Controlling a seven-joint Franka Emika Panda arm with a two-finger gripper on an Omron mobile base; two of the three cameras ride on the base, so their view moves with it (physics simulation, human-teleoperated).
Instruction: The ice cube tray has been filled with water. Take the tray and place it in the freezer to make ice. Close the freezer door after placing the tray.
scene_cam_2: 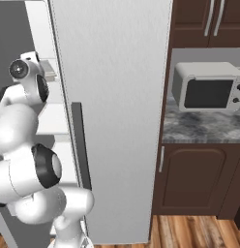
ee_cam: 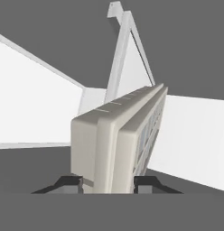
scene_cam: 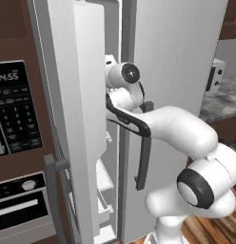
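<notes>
My gripper is clamped on the near end of the ice cube tray, which juts on edge into the freezer between white shelves. Tilted like this, water could spill, or it could catch a shelf edge.

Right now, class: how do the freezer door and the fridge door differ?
The freezer door stands swung open; the fridge door is shut. The freezer door looks narrower than the fridge door. Both are light grey with a dark vertical handle.
</notes>
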